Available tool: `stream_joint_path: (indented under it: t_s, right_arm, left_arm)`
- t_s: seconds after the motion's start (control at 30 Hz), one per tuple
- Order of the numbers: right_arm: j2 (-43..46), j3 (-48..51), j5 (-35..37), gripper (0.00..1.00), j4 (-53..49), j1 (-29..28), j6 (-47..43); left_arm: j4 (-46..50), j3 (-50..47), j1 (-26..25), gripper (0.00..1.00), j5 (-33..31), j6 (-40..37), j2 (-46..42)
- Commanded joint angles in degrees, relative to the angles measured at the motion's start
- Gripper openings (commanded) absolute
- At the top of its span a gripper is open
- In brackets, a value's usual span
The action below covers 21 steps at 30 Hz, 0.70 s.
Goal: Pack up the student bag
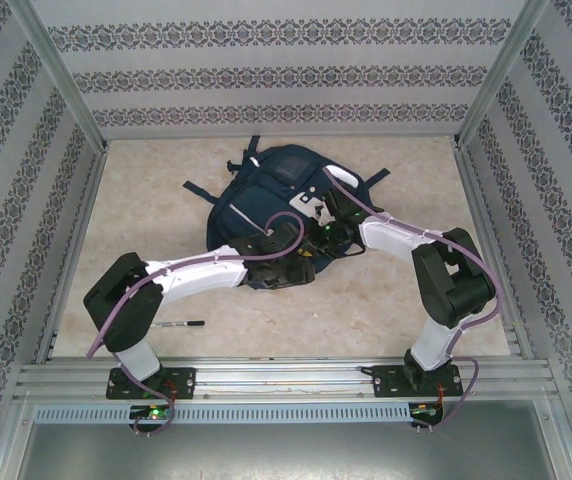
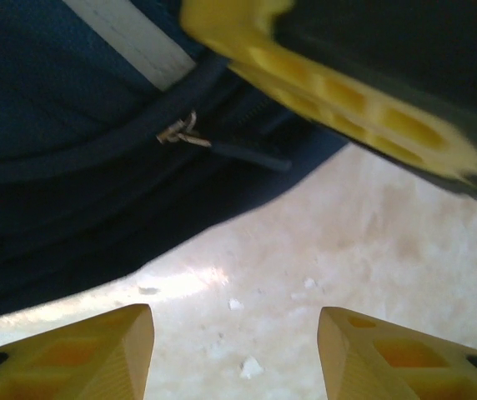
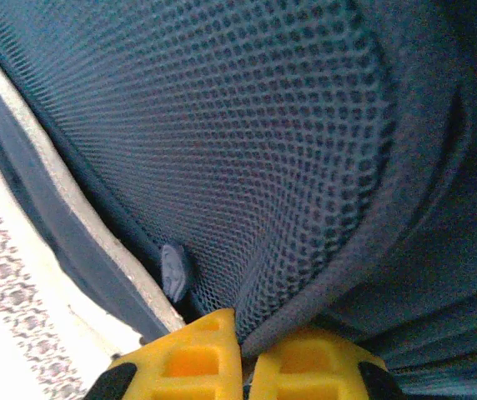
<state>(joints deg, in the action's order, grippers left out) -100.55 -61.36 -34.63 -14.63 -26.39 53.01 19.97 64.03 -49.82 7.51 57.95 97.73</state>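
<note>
Mid-table, toward the back wall, student bag [image 1: 266, 205] lies flat: navy, dark straps splayed at the far side, white patch [image 1: 313, 207] on its right half. Left gripper [image 2: 234, 321] hovers at the bag's near edge, yellow fingers parted with bare table [image 2: 347, 242] showing between them and nothing held. A zipper pull [image 2: 184, 133] and a white stripe [image 2: 134, 37] sit on the bag just ahead of it. Right gripper [image 3: 243, 354] comes onto the bag from the right side, fingers pressed together on a fold of the bag's mesh-lined edge, with fabric pinched between the tips. Pen [image 1: 178, 324] lies on the table beside the left arm [image 1: 196, 280], well apart from the bag.
</note>
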Motion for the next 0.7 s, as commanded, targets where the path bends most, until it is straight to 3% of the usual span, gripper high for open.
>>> stream_joint_path:
  t_s: [0.0,0.1,0.4,0.57,0.67]
  right_arm:
    - [0.7,-0.4,-6.4,0.0,7.0,-0.5,5.1]
    - [2.1,0.5,-8.8,0.0,10.3,-0.7,7.9]
    - [-0.9,1.2,-14.8,0.0,20.2,-4.0,17.3]
    - [-1.0,0.8,-14.1,0.0,21.8,-4.8,18.8]
    - [-0.9,0.4,-14.0,0.0,22.3,-4.8,19.3]
  left_arm:
    - [-1.0,1.2,-0.3,0.55,-7.2,4.4,-0.6]
    - [1.7,0.5,-0.1,0.57,-13.1,6.5,-3.0]
    - [-1.6,-2.3,1.3,0.54,-16.7,7.5,-5.0]
    - [1.2,-1.9,2.8,0.45,-19.8,6.1,-4.0]
    - [1.2,-2.1,4.3,0.32,-19.9,4.0,-3.9]
